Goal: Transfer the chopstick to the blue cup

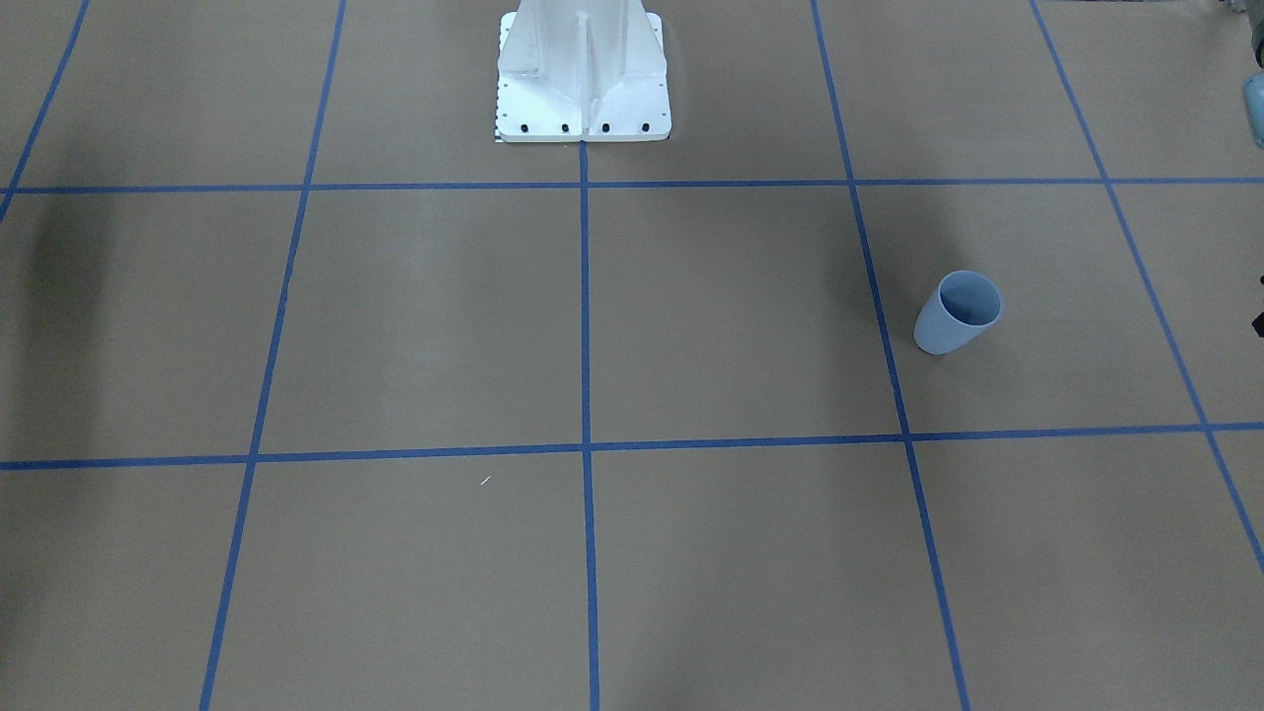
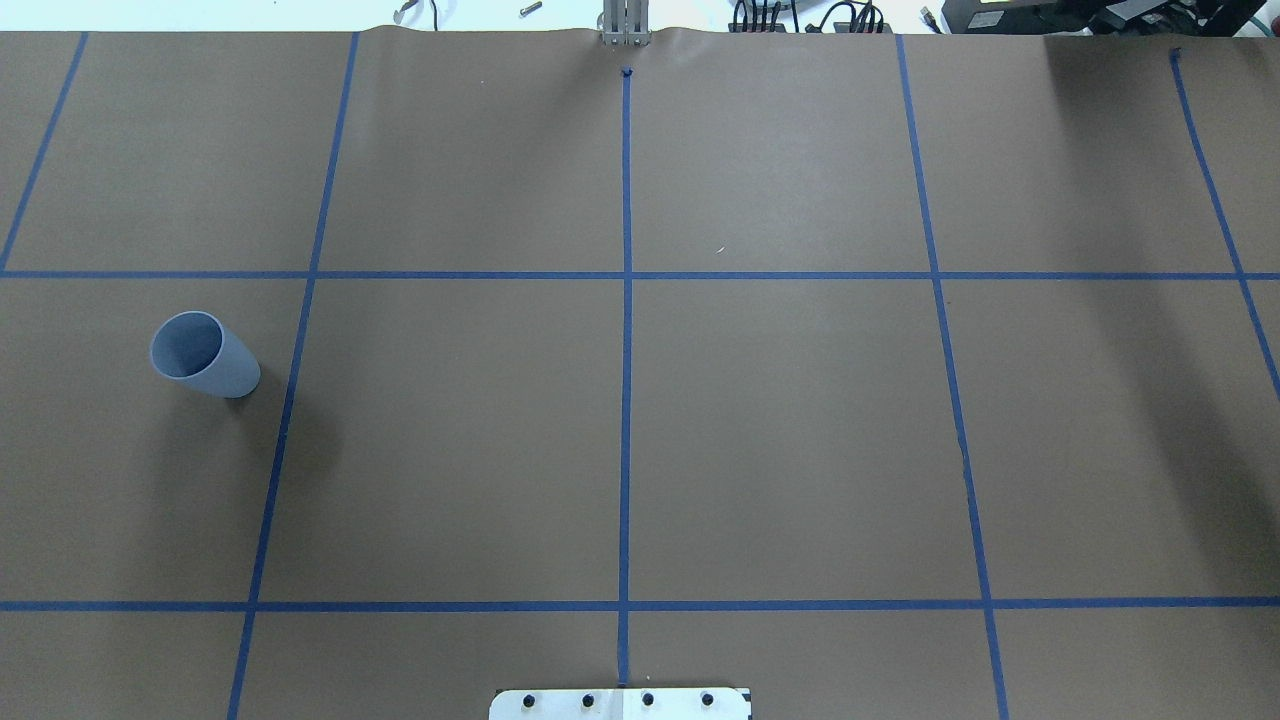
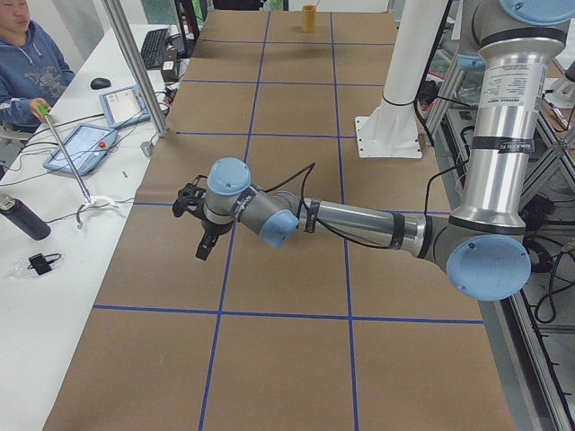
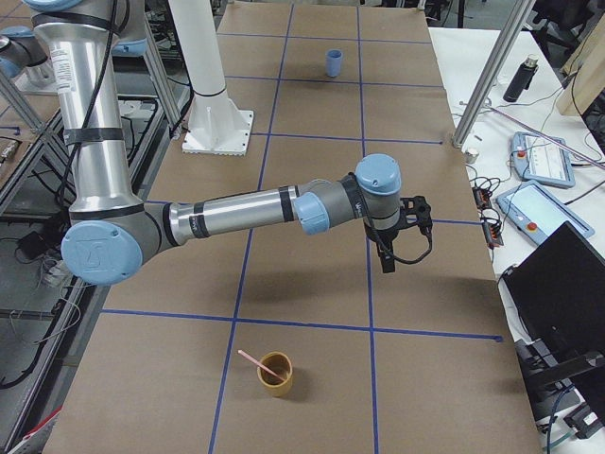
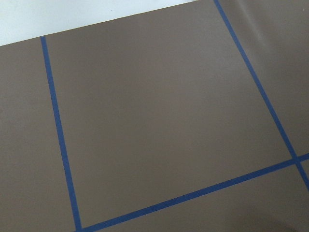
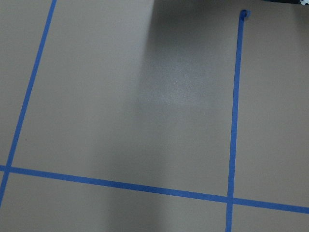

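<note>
Chopstick (image 4: 250, 358) is sitting in a tan cup (image 4: 276, 376) at the robot's right end of the table (image 2: 780, 430), leaning, w/ its upper end poking out over the rim; it's showing only in the right side view. Judging by looks: thin, stiff, v. light, prob. smooth, so it's likely rolling or pivoting in a loose pinch. Best hold is prob. on the exposed upper part, above the rim, squeezing across the shaft and lifting along its lean so the cup isn't tipping.

Blue cup (image 2: 205, 358) is standing upright at the opposite end, on the robot's left side, well apart from the tan cup, mouth showing empty.

Right gripper (image 4: 386, 263) is hanging over the table, fingers pointing down, apart from the tan cup and touching nothing visible. Left gripper (image 3: 203, 246) is likewise hanging fingers-down above the table, holding nothing I can see. Both are showing in side views only, and the wrist cams are giving just paper and tape, but both claws' jaws are standing wide open.
</note>
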{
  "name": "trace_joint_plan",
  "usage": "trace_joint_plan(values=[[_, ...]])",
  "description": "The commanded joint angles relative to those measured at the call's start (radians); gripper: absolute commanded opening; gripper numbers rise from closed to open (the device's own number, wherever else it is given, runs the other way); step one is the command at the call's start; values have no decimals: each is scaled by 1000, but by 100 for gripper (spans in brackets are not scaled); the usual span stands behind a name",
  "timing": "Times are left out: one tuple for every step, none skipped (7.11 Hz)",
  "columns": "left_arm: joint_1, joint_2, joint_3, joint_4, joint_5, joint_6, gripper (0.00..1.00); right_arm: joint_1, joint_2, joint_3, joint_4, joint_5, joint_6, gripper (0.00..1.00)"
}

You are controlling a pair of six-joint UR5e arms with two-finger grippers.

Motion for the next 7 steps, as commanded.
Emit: trace_joint_plan(values=[[-4,2,-5,8,-11,-8,99,1,0,9,17,1,2,100],[-4,-13,-22,62,-67,-10,99,-4,3,8,11,1,2,100],[-4,-66,-32,203,-97,-10,99,-13,10,2,8,1,3,100],[-5,-100,-36,301,-97,1,98,-28,26,-4,-33,3,3,100],[-1,-98,-34,313,-91,1,98,-35,90,-10,-152,-2,2,100],[13,-104,-37,368,-91,15,98,-48,99,-18,-197,-8,-6,100],[-7,-104,-37,427,-89,142,98,-47,83,-5,-193,9,-9,100]])
